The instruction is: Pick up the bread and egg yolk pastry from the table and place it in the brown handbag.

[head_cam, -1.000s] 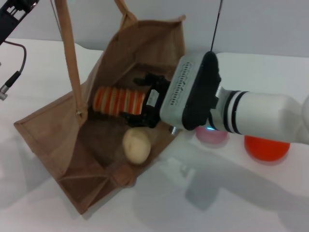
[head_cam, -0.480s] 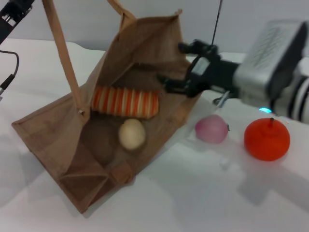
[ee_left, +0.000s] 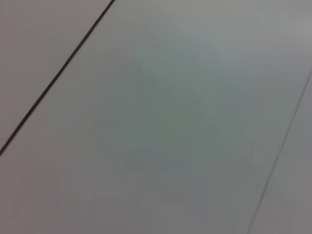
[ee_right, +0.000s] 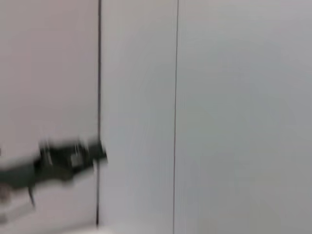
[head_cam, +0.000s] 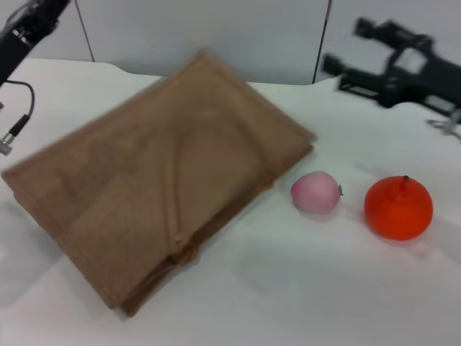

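Right gripper (head_cam: 360, 54) raised at far right of head view, fingers spread apart, nothing between them. Left arm (head_cam: 25, 29) only partly visible at top-left corner, gripper out of frame. Right wrist view catches a dark arm segment (ee_right: 63, 158) off to one side, blurred.

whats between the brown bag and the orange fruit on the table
The pink peach-like ball lies between the brown handbag and the orange fruit, touching neither; the head view shows this.
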Tool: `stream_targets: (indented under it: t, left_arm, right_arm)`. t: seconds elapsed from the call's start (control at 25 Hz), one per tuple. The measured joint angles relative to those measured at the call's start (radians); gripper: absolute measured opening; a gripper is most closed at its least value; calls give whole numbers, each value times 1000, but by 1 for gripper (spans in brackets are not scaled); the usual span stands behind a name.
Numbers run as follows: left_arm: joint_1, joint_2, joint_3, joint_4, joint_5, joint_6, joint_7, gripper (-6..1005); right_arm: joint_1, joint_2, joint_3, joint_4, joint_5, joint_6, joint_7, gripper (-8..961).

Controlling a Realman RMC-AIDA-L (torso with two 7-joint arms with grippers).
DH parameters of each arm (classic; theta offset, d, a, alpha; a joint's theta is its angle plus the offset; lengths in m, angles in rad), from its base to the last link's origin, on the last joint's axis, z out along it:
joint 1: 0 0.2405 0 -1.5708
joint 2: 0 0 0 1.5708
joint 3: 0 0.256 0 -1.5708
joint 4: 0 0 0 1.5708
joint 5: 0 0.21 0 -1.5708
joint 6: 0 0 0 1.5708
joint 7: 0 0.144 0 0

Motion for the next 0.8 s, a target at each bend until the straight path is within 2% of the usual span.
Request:
stream_targets:
  t: [0.16, 0.36, 0.48, 0.64, 0.68, 0.72, 0.8]
  left_arm:
    - [-5, -1, -1, -32, -2, 70, 65, 245]
    - [-14, -3, -1, -111, -37, 178, 270, 452]
    - [-21, -5, -1, -201, -108, 214, 473, 689]
    - [-22, -13, -1, -350, -284, 219, 847, 867]
    - [-22, -14, -1, -368, -305, 218, 887, 912]
    - [-22, -15, -1, -404, -349, 217, 983, 912]
    - [-22, -15, 0, -426, -382, 222, 1057, 911]
  right_arm:
    - [12, 0, 145, 111, 14, -157, -94, 889]
    - [23, 3, 257, 224, 15, -187, -242, 887]
    - [41, 4, 356, 342, 22, -181, -394, 886]
    - [61, 6, 496, 534, 139, -186, -631, 885]
    - [63, 6, 518, 570, 174, -191, -687, 885]
    - [64, 7, 534, 603, 211, -198, -741, 884]
    - [64, 9, 555, 662, 289, -211, -841, 884]
